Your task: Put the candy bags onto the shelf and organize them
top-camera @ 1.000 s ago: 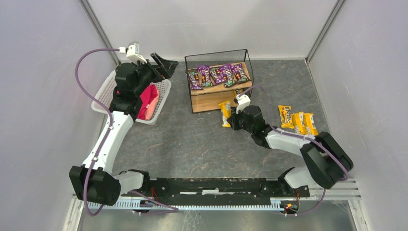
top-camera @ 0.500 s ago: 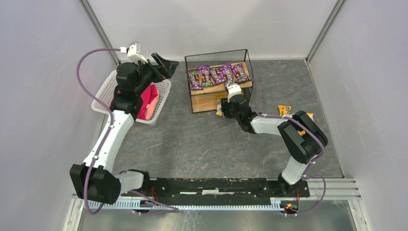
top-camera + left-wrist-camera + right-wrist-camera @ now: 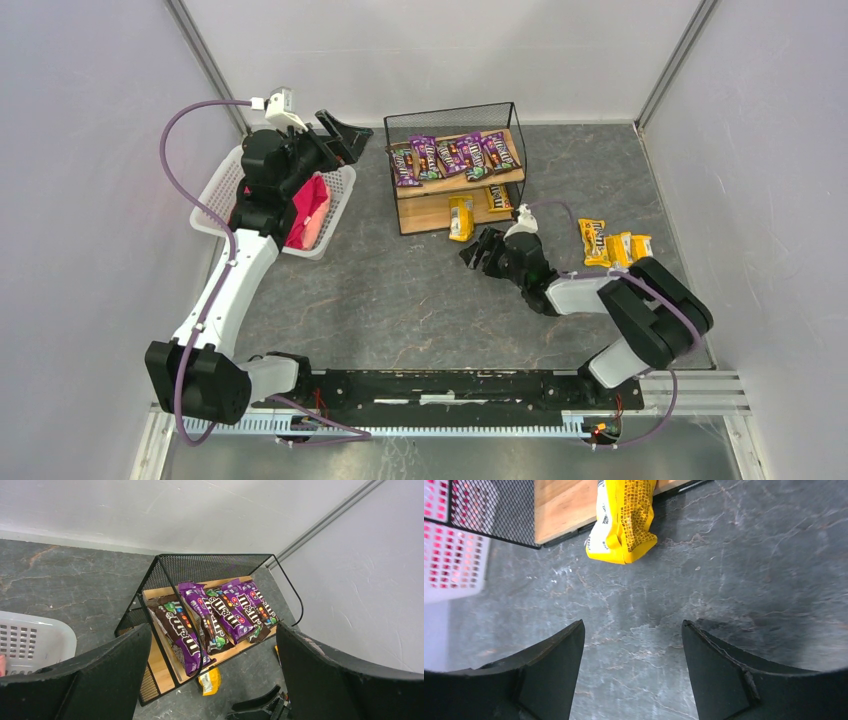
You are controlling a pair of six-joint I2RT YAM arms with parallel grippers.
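One glossy yellow candy bag (image 3: 624, 520), brown print, half off lower board of black-mesh wooden shelf (image 3: 430, 212), long axis toward right gripper (image 3: 631, 625), fingers spread, empty; left gripper (image 3: 214, 627) spread too.

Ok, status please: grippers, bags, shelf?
Both open, empty: left gripper, right gripper. One yellow bag half on the shelf, overhanging its front. Three more bags on the table. Nothing blocks.
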